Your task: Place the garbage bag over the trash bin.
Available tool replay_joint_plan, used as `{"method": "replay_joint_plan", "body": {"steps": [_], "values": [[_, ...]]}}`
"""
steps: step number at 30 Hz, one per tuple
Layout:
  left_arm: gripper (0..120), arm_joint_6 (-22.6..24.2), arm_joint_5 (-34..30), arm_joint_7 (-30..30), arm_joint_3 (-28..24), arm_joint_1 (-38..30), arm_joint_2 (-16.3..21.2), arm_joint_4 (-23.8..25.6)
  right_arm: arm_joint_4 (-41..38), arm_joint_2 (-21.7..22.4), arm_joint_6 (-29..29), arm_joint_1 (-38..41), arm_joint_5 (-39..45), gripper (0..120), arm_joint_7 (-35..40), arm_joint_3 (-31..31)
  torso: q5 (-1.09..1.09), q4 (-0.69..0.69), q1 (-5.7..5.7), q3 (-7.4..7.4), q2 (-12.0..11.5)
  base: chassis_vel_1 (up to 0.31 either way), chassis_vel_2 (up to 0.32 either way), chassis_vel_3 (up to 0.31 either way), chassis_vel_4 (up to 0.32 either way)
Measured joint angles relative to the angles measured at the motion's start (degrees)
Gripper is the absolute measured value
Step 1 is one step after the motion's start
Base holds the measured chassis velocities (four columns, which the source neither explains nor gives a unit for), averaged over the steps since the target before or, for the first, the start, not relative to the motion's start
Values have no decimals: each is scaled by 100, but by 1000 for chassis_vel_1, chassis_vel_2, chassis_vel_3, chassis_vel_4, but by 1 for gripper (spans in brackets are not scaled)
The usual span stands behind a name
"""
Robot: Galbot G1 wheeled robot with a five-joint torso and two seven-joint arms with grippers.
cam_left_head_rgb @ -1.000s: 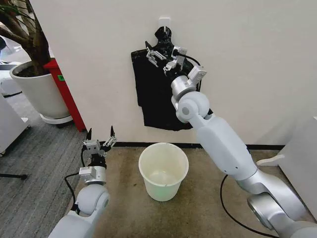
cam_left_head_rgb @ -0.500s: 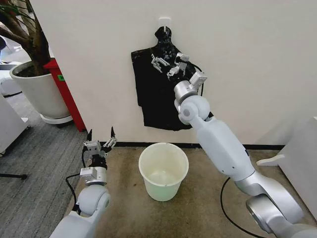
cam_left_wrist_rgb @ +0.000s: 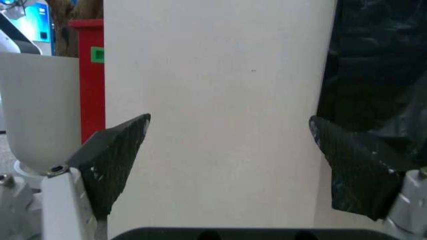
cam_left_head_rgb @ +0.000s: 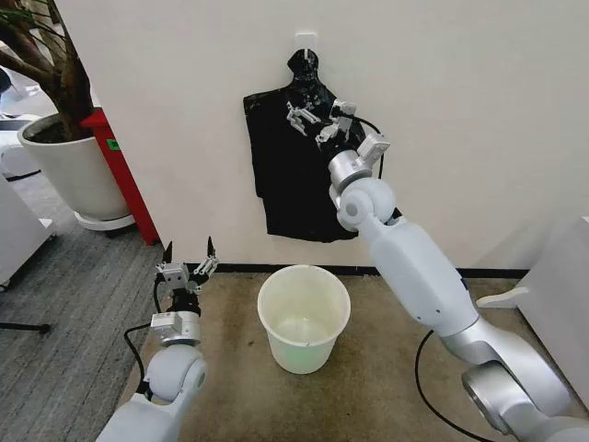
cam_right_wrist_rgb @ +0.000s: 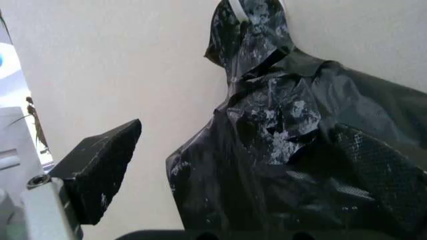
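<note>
1. The white wall is carrying a black bundle of bags, which is hanging flat from a small white hook above the floor. From these views I cannot tell one loose garbage bag apart from the bundle, so I am judging that the bag is not pulled out yet.
2. The right arm is reaching up and forward to the wall, and the right gripper is hovering at the upper part of the bundle, just under its knotted top. In the right wrist view its jaws are standing apart, one dark pad at the side of the crinkled plastic, and they are not closing on anything.
3. The trash bin is standing upright on the floor below the bundle, near the wall. It is bare inside, with no bag over its rim, so the main part of the task is not done.
4. The left gripper is waiting low at the left of the bin, apart from it, pointing forward at the wall with jaws wide and holding nothing.
</note>
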State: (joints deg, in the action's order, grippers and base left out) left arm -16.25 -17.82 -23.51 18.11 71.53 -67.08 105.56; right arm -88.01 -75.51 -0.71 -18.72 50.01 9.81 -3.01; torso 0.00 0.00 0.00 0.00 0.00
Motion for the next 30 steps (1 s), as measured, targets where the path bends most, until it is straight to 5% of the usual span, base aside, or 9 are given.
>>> {"method": "replay_joint_plan", "body": {"steps": [30], "values": [[93,-13,70,-41,20,-28,-61,-24,665,-363,-210,159,-257,100,-205,217,1,-1,0,0,0,0,0,0,0]]}}
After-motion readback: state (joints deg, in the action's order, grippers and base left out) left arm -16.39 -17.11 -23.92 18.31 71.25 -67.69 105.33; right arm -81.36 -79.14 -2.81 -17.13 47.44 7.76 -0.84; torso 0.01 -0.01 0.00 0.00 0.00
